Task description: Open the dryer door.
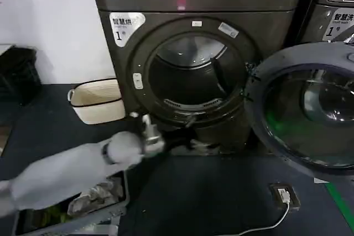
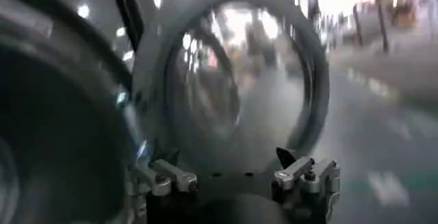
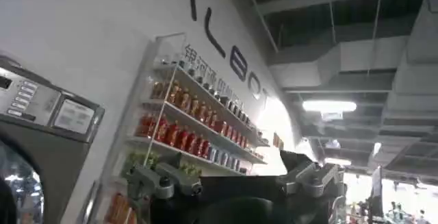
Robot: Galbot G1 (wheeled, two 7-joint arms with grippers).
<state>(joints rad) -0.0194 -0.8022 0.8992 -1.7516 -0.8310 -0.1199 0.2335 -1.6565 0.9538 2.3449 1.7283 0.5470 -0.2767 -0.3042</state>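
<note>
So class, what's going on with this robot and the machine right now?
The dryer door is already swung wide open to the right, leaving the drum exposed. The left pincer sits low in front of the opening, open and holding nothing. A white basket stands on the floor left of the machine.

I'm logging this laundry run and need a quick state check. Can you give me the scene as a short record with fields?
dryer door: swung wide open to the machine's right, chrome ring and dark glass facing out
drum opening: exposed, dark inside
left gripper: open, low in front of the drum opening, holding nothing
right gripper: open, empty, raised, facing a wall shelf of bottles
laundry basket: cream, on the floor left of the dryer
task status: door appears open
</note>
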